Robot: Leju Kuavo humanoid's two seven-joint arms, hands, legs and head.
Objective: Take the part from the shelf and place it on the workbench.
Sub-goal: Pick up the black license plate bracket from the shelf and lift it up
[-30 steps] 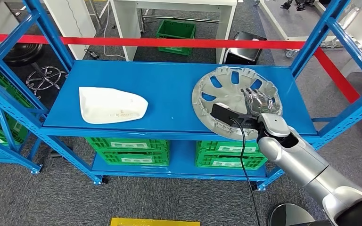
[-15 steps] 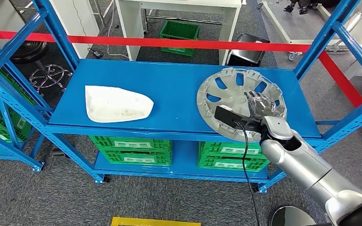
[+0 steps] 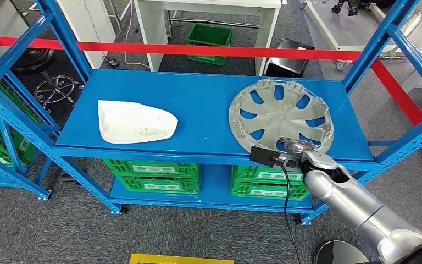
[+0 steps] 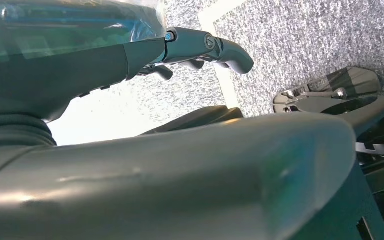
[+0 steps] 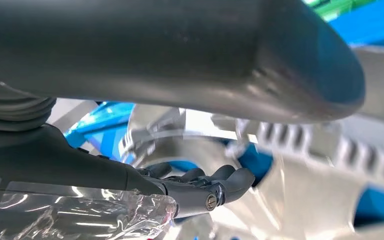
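A silver hubcap (image 3: 280, 118) lies flat on the right half of the blue shelf (image 3: 198, 93). A white curved part (image 3: 134, 122) lies on the left half. My right hand (image 3: 296, 147) is at the hubcap's near rim, by the shelf's front edge. In the right wrist view the dark fingers (image 5: 205, 187) stretch out apart from the thick thumb, with the hubcap (image 5: 300, 165) close ahead and nothing gripped. My left hand (image 4: 145, 165) hangs over grey carpet, its fingers (image 4: 200, 45) apart from the thumb and holding nothing.
Blue uprights (image 3: 373, 44) and diagonal braces frame the shelf on both sides. Green crates (image 3: 151, 175) fill the lower level. A red tape (image 3: 198, 49) runs behind the shelf. White table legs and a green crate stand beyond it.
My right hand has drawn back from on top of the hubcap's middle to its near rim. The hubcap and the white part have stayed where they were.
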